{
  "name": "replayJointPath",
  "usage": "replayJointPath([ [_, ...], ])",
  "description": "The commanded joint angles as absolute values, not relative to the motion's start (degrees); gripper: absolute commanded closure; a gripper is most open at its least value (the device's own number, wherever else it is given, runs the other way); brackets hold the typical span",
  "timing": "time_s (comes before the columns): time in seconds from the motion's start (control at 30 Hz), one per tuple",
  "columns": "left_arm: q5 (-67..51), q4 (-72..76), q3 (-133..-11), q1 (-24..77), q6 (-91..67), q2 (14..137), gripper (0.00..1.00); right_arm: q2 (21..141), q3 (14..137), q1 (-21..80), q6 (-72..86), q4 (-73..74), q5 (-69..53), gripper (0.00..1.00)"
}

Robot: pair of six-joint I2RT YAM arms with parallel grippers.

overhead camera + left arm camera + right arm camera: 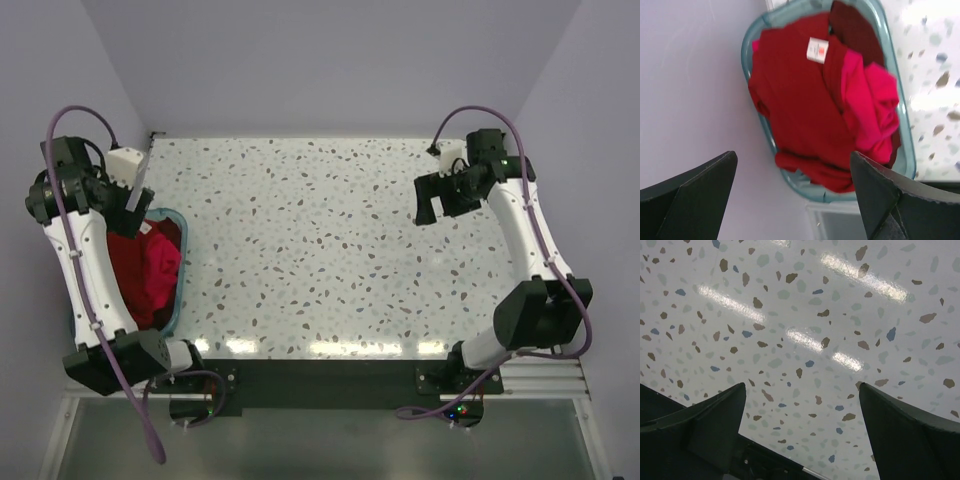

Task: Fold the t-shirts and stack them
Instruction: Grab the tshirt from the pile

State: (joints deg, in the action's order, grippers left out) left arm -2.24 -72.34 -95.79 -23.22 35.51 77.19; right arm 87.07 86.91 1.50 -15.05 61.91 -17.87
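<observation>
You're at step one: t-shirts [805, 115] heaped in the basket [747, 47], left end effector [792, 157] wide open above it, right end effector [802, 387] open too. Next, I'd pinch the top one.

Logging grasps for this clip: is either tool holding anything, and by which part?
Nothing is held. The left tool is open, clear of the t-shirts piled in the basket; the right tool is open over the table, touching nothing.
</observation>
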Motion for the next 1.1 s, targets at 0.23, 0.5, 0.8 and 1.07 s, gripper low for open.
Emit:
replayJointPath([
  [0.23,8.3,-75.0,-72.7,-24.9,52.0,58.0,0.0,92.3,92.0,3.7,-16.9,65.4,-20.6,0.02],
  [0.5,7.6,-73.2,-64.9,-25.5,46.6,57.8,0.03,96.8,96.6,5.5,-17.9,67.8,-20.2,0.01],
  [0.8,5.4,-64.1,-59.2,-26.6,35.2,61.4,0.21,97.5,97.6,6.2,-19.0,69.3,-19.4,0.01],
  [1.07,6.7,-58.6,-56.3,-27.1,31.6,63.4,0.26,98.0,98.3,6.2,-19.6,70.1,-19.3,0.01],
])
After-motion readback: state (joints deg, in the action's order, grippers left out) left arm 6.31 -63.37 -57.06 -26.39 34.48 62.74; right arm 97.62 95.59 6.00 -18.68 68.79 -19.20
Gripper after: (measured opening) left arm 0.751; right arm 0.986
